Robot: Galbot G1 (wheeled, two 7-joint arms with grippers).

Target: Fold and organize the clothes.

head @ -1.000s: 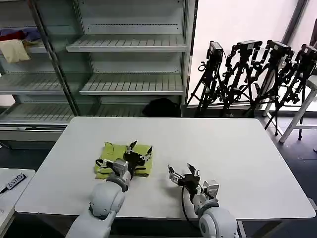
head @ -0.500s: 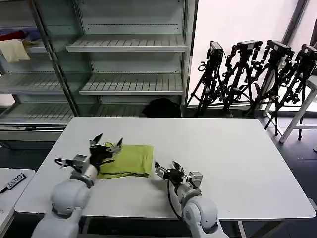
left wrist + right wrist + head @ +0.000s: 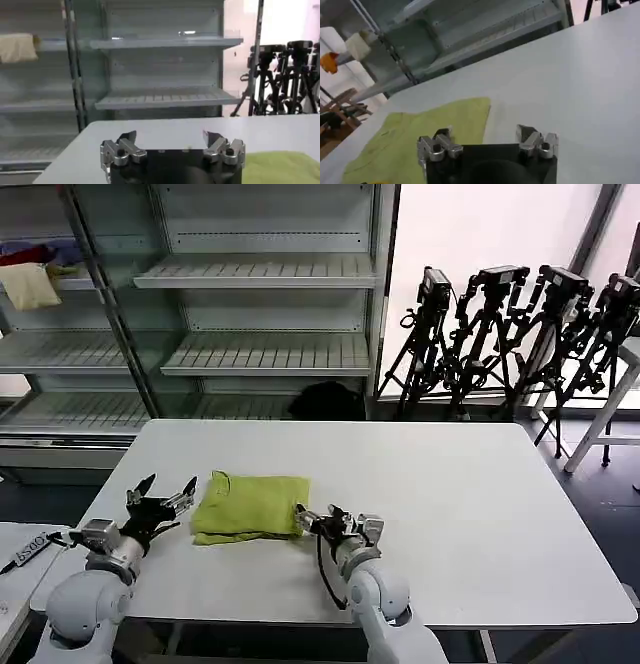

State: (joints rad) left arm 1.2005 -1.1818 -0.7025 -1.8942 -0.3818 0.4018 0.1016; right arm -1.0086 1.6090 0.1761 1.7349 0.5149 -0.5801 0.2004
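The clothes are a lime yellow-green T-shirt (image 3: 250, 506), lying folded into a compact rectangle on the white table (image 3: 450, 494). My left gripper (image 3: 160, 497) stands open just off the shirt's left edge, nothing between its fingers; in the left wrist view the left gripper (image 3: 170, 135) points across the bare table, with the shirt (image 3: 280, 167) beside it. My right gripper (image 3: 313, 516) is open at the shirt's right front corner. In the right wrist view the right gripper (image 3: 485, 132) straddles the edge of the shirt (image 3: 420, 137), one finger over the cloth, the other over the table.
Metal shelves (image 3: 260, 354) stand behind the table, with a cream cloth (image 3: 28, 284) and a red cloth (image 3: 25, 256) on an upper left shelf. Black tripods (image 3: 520, 324) lean at the back right. A low side surface (image 3: 25, 549) lies at the left.
My left gripper has drawn back leftward off the shirt to beyond its left edge. My right gripper has moved left to the shirt's right front corner. The shirt stays folded.
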